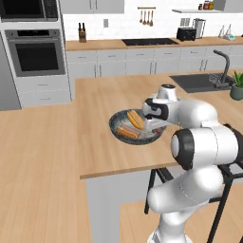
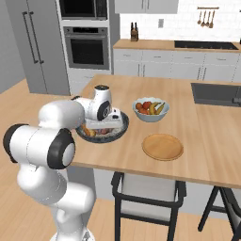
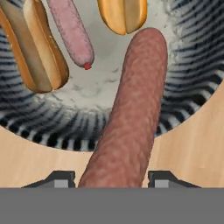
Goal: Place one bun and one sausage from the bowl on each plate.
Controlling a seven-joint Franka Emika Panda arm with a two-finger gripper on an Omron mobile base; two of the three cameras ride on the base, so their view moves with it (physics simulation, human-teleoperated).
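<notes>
Mottled brown cylindrical sausage (image 3: 127, 122) pinched in claw (image 3: 113, 178), above ribbed grey bowl (image 3: 192, 83)

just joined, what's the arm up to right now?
The gripper is down at the dark bowl on the island, with one sausage between its fingertips, apparently gripped. The second sausage and both buns lie in the bowl. The wooden plate sits bare near the fruit bowl, so nothing has been plated there yet.

Wooden island counter (image 2: 202, 141), dark grey bowl (image 2: 123, 128), fruit bowl (image 2: 150, 116), seemingly bare tan plate (image 2: 163, 147)
</notes>
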